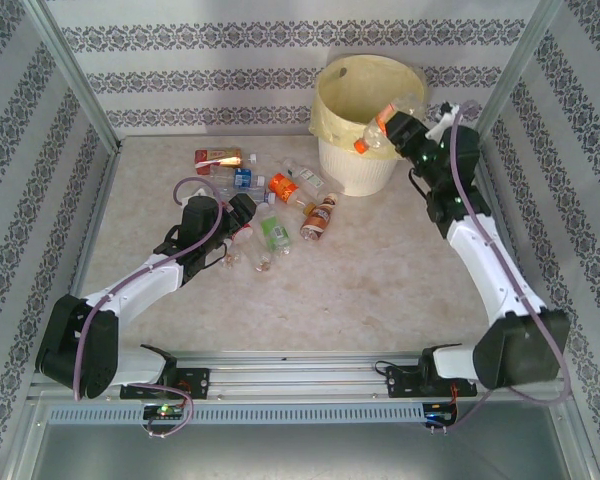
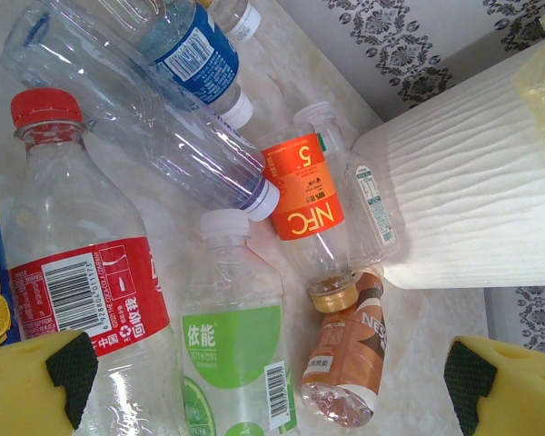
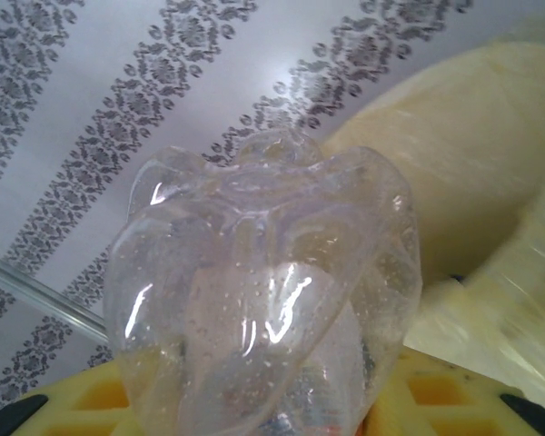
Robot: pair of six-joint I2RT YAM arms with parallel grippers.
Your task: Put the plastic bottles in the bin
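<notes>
Clamped in R gripper (image 1: pixel 400 128) over bin (image 1: pixel 365 172): orange-cap bottle (image 1: pixel 378 130). Under spread-apart L gripper (image 1: pixel 242 208): "NFC 5" bottle (image 2: pixel 302 186), "依能" bottle (image 2: pixel 232 350), "NES…" bottle (image 2: pixel 350 350).

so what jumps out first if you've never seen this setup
The right gripper holds a clear orange-capped bottle at the rim of the yellow-lined bin, which stands at the far side of the table. Next comes the heap of loose bottles lying left of the bin, red, green, blue and orange labels mixed, with the open left gripper at its near-left edge.
</notes>
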